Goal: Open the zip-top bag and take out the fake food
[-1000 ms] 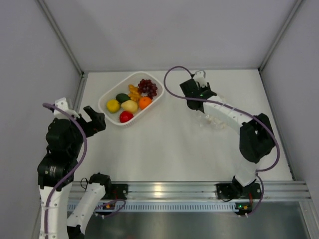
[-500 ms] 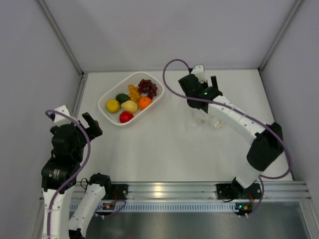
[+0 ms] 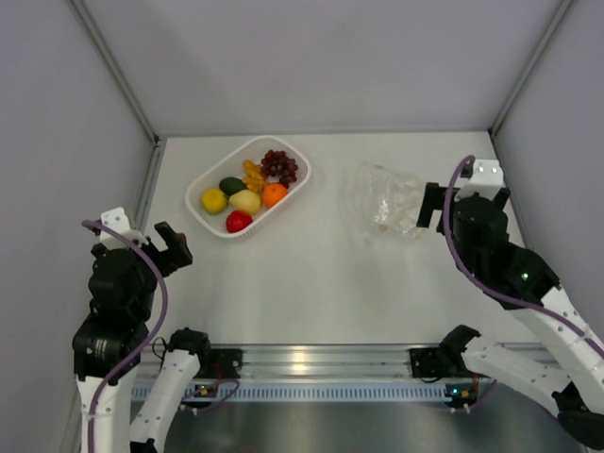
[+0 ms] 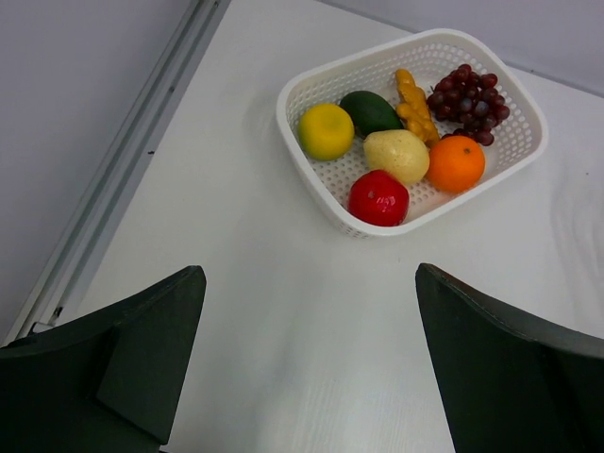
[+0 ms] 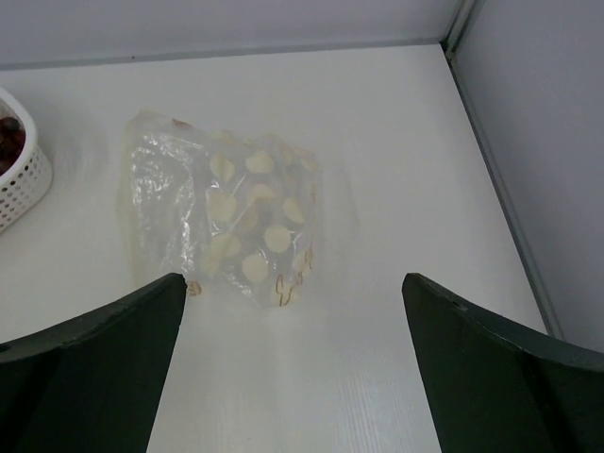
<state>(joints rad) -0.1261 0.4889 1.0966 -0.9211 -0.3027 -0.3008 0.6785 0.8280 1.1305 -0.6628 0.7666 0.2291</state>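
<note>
The bag (image 5: 226,231) lay near the far right corner of the table (image 3: 311,283), just ahead of the open right end effector (image 5: 293,283), apart from it: clear, crumpled, white-dotted. The left end effector (image 4: 311,274) was open too.

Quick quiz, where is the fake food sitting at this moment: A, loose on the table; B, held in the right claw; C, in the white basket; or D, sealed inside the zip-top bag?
C: the fake food lies inside the white basket, while the zip-top bag lies apart from it with no fruit showing inside.
</note>
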